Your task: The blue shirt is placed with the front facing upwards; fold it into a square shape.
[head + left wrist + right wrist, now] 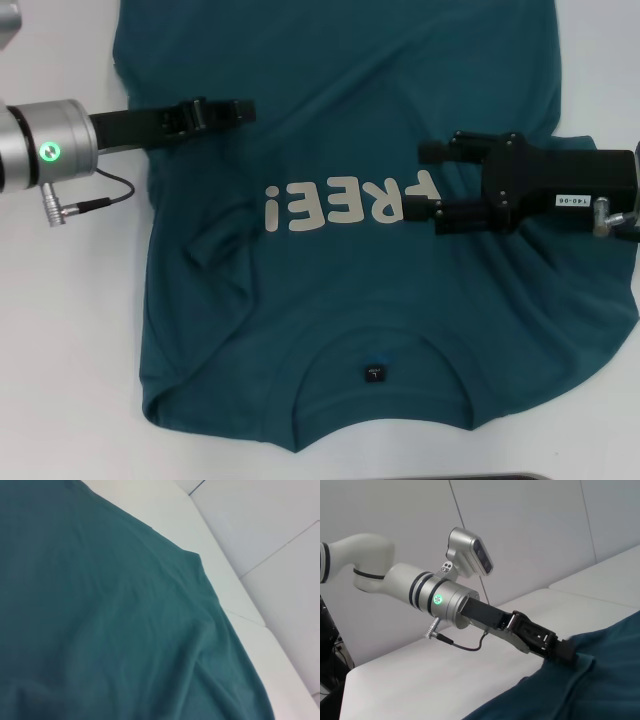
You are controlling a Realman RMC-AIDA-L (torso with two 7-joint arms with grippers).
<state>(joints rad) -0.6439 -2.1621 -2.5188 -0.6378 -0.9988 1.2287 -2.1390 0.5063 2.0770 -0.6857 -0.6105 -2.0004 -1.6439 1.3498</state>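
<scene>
Dark teal-blue cotton T-shirt [340, 250] with cream "FREE" lettering lies flat on the white table [60, 350], filling mid-frame, collar at bottom. Left gripper [235, 110] upper left, low over the shirt; can't tell if it's gripping. Right gripper [432, 187] centre right, fingers apart, holding nothing. Fabric looks light, limp, wrinkle-prone: pinch at the side edges or hem. Hem is cut off at the top.

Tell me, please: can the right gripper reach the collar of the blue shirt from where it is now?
Probably yes. The right gripper, open, hovers over the blue shirt beside the lettering, and only flat cloth lies between it and the collar. The left gripper is at the other side, out of the way.
</scene>
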